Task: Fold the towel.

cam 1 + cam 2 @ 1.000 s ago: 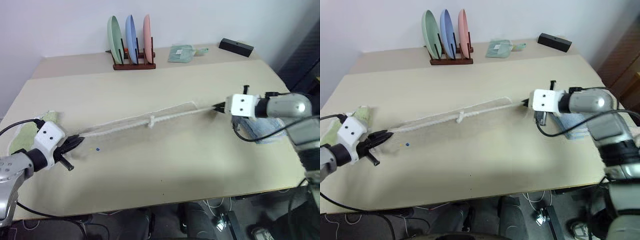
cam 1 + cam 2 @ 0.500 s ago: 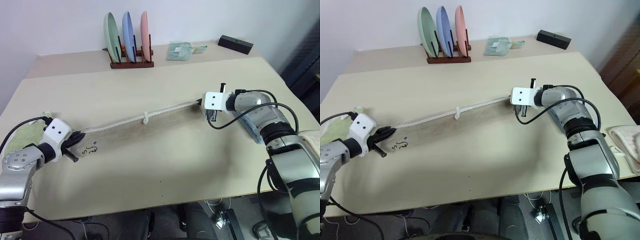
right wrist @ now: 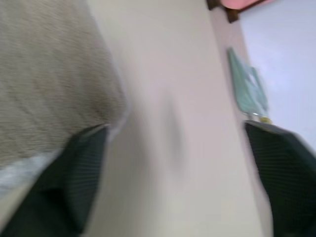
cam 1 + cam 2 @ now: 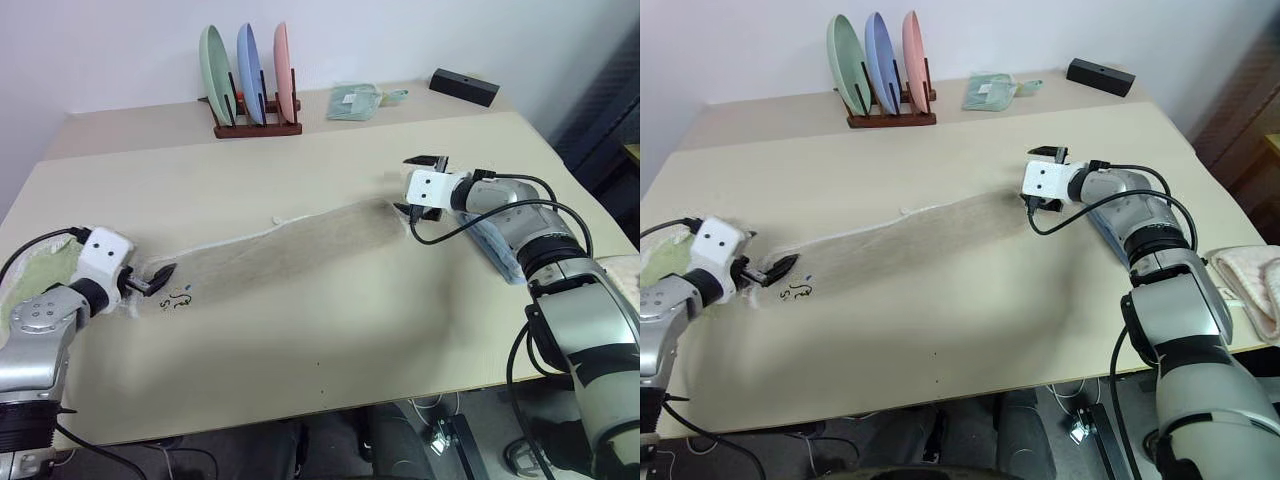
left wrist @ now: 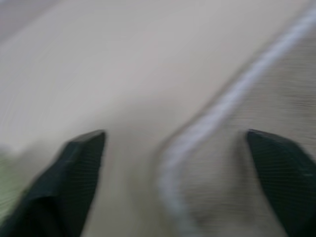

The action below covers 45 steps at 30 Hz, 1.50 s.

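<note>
1. Left eye view: the towel (image 4: pixel 280 248) lies flat on the table (image 4: pixel 330 330) as a long tan strip, running from the lower left of the frame up toward the centre right. Its small dark embroidered mark (image 4: pixel 179 300) shows near the left end. The left gripper (image 4: pixel 152 279) sits at that left end with its fingers parted and nothing between them. The right gripper (image 4: pixel 422 184) is at the strip's right end, also spread wide and holding nothing. A light green towel (image 4: pixel 38 282) lies at the far left edge, beside the left arm. At the top of the frame stands a plate rack (image 4: pixel 250 92) with green, blue and pink plates; to its right lie a pale green packet (image 4: pixel 355 101) and a black box (image 4: pixel 464 87). A light blue towel (image 4: pixel 492 246) lies partly under the right arm.

2. Right eye view: the same layout. A folded pale pink towel (image 4: pixel 1248 288) shows at the right edge of the frame.

3. Left wrist view: the two dark fingers (image 5: pixel 69 182) stand far apart at the lower corners. Between them lies the towel's white-edged corner, flat on the table; the picture is blurred.

4. Right wrist view: the fingers (image 3: pixel 74 182) are again wide apart. The towel's end fills the upper left of the frame, just beside one fingertip; whether they touch cannot be told.
</note>
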Each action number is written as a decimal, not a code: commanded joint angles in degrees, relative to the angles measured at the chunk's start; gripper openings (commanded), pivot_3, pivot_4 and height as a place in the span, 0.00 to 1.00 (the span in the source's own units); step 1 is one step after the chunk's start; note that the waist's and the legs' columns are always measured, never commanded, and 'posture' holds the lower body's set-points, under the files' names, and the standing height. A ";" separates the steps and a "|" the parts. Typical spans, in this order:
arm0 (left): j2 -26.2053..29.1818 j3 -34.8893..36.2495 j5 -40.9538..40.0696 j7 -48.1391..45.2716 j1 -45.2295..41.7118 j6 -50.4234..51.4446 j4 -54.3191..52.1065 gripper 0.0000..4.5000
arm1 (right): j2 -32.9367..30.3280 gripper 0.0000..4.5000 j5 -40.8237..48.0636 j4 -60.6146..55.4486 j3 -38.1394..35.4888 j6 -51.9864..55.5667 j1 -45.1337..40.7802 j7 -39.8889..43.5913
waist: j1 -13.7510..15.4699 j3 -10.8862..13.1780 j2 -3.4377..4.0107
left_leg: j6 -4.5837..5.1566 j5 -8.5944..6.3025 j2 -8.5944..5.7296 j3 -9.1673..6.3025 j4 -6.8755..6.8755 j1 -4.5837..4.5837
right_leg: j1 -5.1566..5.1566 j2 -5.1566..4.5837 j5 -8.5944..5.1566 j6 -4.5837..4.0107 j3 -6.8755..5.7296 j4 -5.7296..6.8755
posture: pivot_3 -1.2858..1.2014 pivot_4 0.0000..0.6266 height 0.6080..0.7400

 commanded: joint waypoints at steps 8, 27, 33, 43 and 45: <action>-3.84 5.62 -2.34 7.91 -0.95 -0.80 -6.26 1.00 | -1.73 0.99 20.79 -20.19 -15.30 22.60 10.26 12.35 | 0.31 -0.03 -0.05 | 0.00 0.00 0.01 -0.03 0.04 -0.03 | 0.04 -0.01 0.01 0.01 0.02 -0.03 | 0.52 0.24 0.96; -10.88 -18.73 -13.99 -8.32 -1.84 7.36 -32.04 1.00 | 20.84 0.99 60.01 -72.56 -44.25 106.53 35.42 -12.81 | 0.45 -0.14 -0.01 | -0.02 0.02 0.08 -0.03 0.10 0.06 | 0.15 0.01 0.11 -0.05 0.07 0.00 | 0.52 0.24 0.96; -11.86 -19.67 -11.75 -7.36 -2.07 5.47 -32.28 1.00 | 26.01 0.99 57.97 -60.66 -47.68 101.81 28.69 -21.12 | 0.41 -0.22 -0.04 | -0.04 0.03 0.08 -0.02 0.10 0.10 | 0.17 0.03 0.12 -0.07 0.06 -0.01 | 0.52 0.24 0.96; -12.57 -19.37 -11.00 -5.01 1.72 5.66 -34.73 1.00 | 28.14 0.23 58.53 -51.04 -50.16 92.65 23.76 -27.55 | 0.31 -0.38 -0.04 | -0.03 0.02 0.08 -0.02 0.08 0.38 | 0.43 0.04 0.12 -0.07 0.07 -0.02 | 0.52 0.24 0.96; -12.60 -19.08 -10.75 -4.27 2.56 5.73 -35.34 1.00 | 27.81 0.01 59.00 -51.55 -50.19 92.06 24.10 -27.98 | 0.36 -0.49 -0.08 | -0.02 0.02 0.08 -0.02 0.07 0.39 | 0.43 0.04 0.12 -0.07 0.07 -0.01 | 0.52 0.24 0.96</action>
